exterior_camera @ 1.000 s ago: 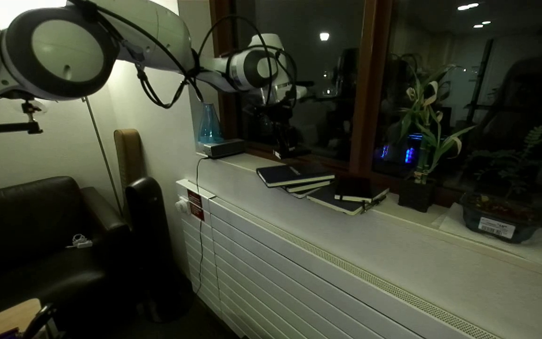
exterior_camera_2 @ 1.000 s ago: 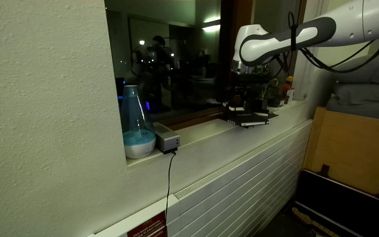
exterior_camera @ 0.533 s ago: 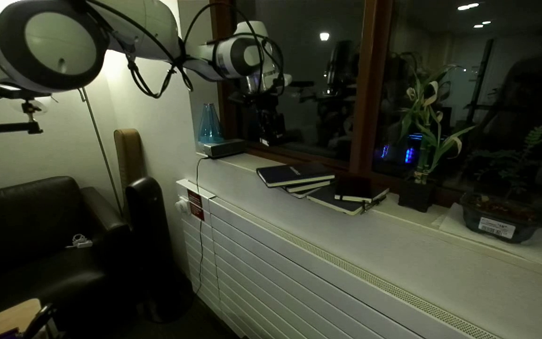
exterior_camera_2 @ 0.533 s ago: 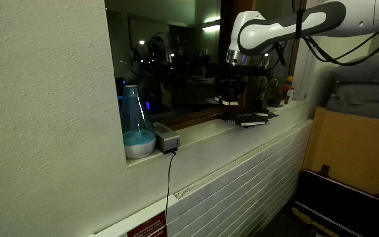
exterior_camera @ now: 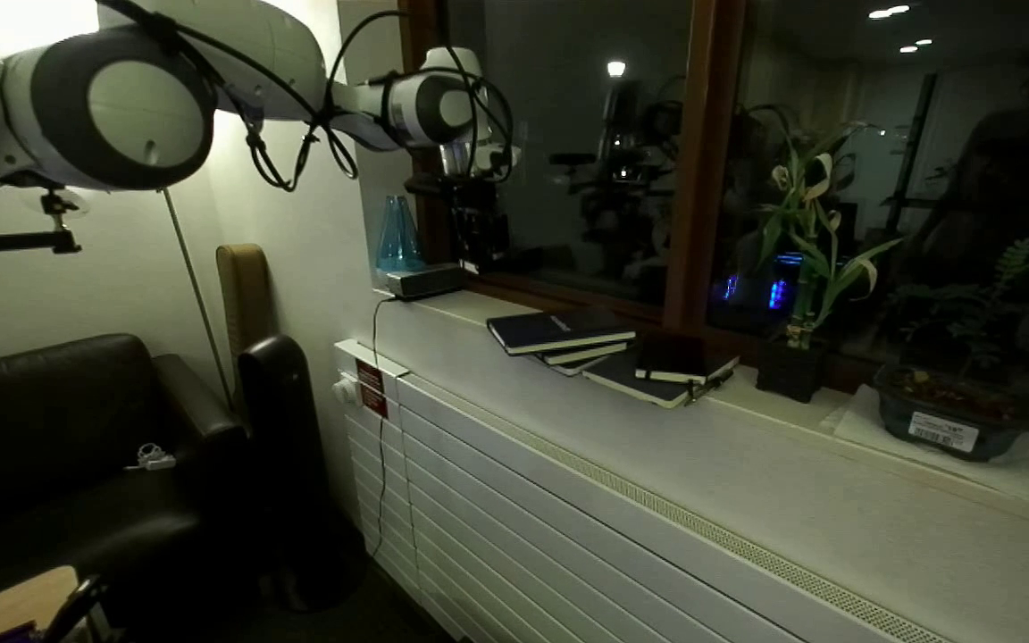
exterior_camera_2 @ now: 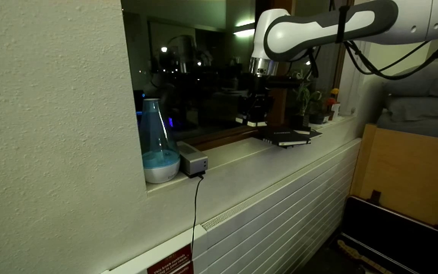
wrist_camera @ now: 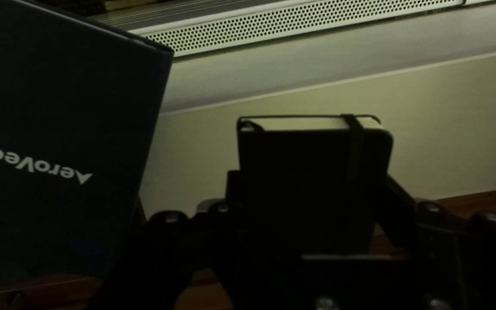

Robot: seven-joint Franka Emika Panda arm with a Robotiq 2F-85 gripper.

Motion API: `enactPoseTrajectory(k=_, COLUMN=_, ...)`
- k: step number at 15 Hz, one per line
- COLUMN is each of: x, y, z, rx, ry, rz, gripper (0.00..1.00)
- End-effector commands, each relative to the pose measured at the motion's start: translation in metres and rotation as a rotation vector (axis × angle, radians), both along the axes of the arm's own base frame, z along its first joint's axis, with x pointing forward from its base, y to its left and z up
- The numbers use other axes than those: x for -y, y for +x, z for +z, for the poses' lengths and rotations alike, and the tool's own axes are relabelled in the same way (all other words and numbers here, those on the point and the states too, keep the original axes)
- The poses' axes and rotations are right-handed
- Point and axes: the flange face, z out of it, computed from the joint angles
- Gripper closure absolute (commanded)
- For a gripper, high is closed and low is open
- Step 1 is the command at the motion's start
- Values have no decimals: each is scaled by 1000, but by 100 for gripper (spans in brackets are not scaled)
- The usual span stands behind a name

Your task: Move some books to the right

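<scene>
As the tool (wrist_camera: 313,185), gripping a book (wrist_camera: 308,157), clears the pile (exterior_camera: 561,332) toward ten o'clock in an exterior view, placing seems next.

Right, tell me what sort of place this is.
Probably a lived-in room, perhaps student housing: a dark sofa, a potted plant on the windowsill, and a red sign reading in part "This knob controls" and "in your room".

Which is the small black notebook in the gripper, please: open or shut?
Shut: the notebook has a black elastic band strapped across its pale page edges.
</scene>
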Motion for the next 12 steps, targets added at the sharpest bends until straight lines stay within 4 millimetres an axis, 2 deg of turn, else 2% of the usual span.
enactPoseTrajectory(k=1, x=-21, y=8, z=-7, rx=3, ry=-25, rz=65, gripper=52)
enactPoseTrajectory(k=8, x=-65, y=17, z=-53, rx=-11, ry=-34, rz=121, gripper=52)
enactPoseTrajectory(k=12, x=-83, y=19, z=-78, rx=-22, ry=-40, rz=151, gripper=52)
